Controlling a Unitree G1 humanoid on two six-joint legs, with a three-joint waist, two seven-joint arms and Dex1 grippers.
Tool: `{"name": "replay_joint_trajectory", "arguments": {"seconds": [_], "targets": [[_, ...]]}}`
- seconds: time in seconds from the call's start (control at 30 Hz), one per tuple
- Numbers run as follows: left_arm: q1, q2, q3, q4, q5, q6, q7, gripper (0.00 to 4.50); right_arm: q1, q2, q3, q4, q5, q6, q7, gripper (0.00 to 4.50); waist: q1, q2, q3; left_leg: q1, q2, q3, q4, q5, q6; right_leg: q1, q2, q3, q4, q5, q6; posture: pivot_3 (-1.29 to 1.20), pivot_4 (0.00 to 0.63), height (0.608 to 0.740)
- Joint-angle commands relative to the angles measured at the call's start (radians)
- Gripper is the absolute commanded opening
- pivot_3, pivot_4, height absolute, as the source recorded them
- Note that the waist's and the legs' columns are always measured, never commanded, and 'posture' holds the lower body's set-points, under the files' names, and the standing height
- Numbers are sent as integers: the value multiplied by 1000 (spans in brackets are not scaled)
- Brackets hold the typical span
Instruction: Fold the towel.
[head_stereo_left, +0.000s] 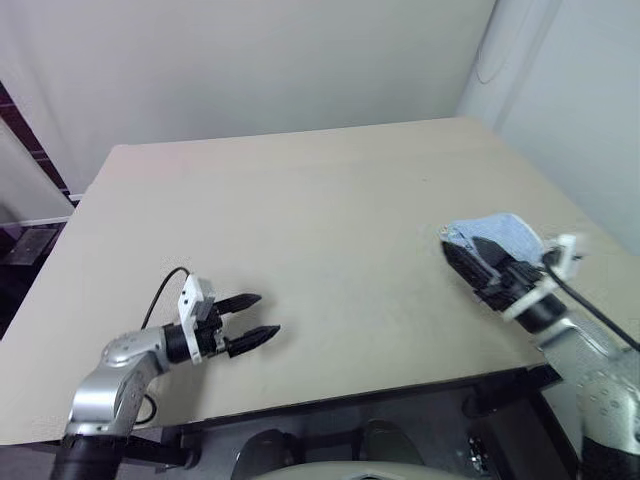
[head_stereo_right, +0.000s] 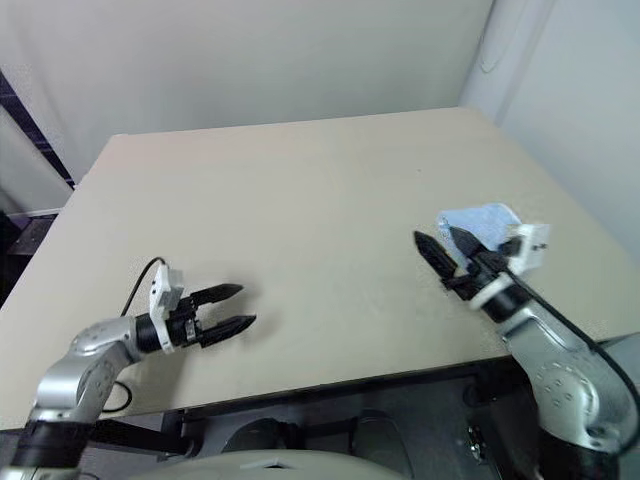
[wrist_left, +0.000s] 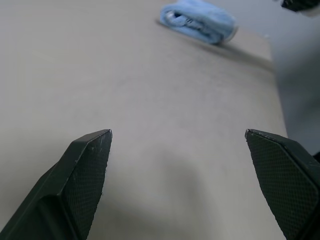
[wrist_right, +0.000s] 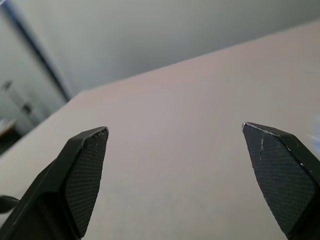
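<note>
Left wrist view is showing the towel (wrist_left: 199, 21) lying as a compact light blue bundle on the beige table (wrist_left: 125, 100), well apart from the left gripper (wrist_left: 177, 145), whose two black fingers are standing wide apart with nothing between them. From the head cameras, the bundle is sitting near the table's right edge, just behind the right gripper (head_stereo_right: 440, 243), which is hovering over the table beside it with its fingers likewise spread and empty. Both arms are hanging clear of the cloth, and the towel is looking already doubled over on itself, so the folding is probably finished or close to it. Several things could be going wrong from here. The terry cloth is soft and springy, so a loosely pressed fold may be creeping open by itself. The right gripper is sitting so near the bundle that any sweep back toward it could be snagging a layer or the edging and dragging the fold apart. The bundle is also resting close to the table's right edge, so a push outward could be sending it over.
</note>
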Motion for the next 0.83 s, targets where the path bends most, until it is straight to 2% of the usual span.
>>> {"name": "replay_joint_trajectory", "arguments": {"seconds": [0.03,0.13,0.2,0.33,0.47,0.53,0.67,0.83], "targets": [[36,12,38,-88,-26,-24,21,4500,-78,-18,89,61,-90,-65,72,4480,16,1,2,13,-3,0,5,1,-2,-10,-7,2,4,-10,0,0,0,740],[79,14,42,-113,-18,-39,33,4500,-111,-41,170,129,-198,-124,124,4480,19,6,3,-1,-12,-33,9,5,-9,-14,-6,-9,3,-11,-7,0,0,740],[86,12,45,-118,-17,-45,46,4500,-122,-44,197,159,-239,-154,143,4480,21,5,3,-9,-11,-36,6,4,-8,-16,-5,-15,-3,-10,-7,0,0,740],[91,7,46,-126,-26,-41,71,4500,-132,-43,221,193,-281,-200,190,4480,23,4,2,-14,-11,-34,8,5,-7,-12,-4,-16,-4,-11,-4,0,0,740],[-118,142,141,228,-65,-51,-94,4500,-142,-37,220,237,-302,-231,225,4480,28,1,3,-14,-8,-35,14,3,-4,-14,1,-18,-2,-9,-4,0,0,740],[-167,173,145,318,-64,-52,-138,4500,-143,-38,236,256,-330,-247,235,4480,24,0,4,-14,-1,-38,21,2,-3,-13,5,-23,-2,-6,-8,0,0,740],[-230,219,159,455,-46,-64,-214,4500,-166,-18,255,276,-342,-249,249,4480,17,1,4,-13,-1,-35,22,2,-3,-11,1,-25,-4,0,-3,0,0,740],[-357,257,162,676,-5,-113,-280,4500,-226,10,288,344,-374,-282,270,4480,14,-3,4,-14,0,-33,22,2,-4,-13,0,-25,-4,2,-5,0,0,740]]}}
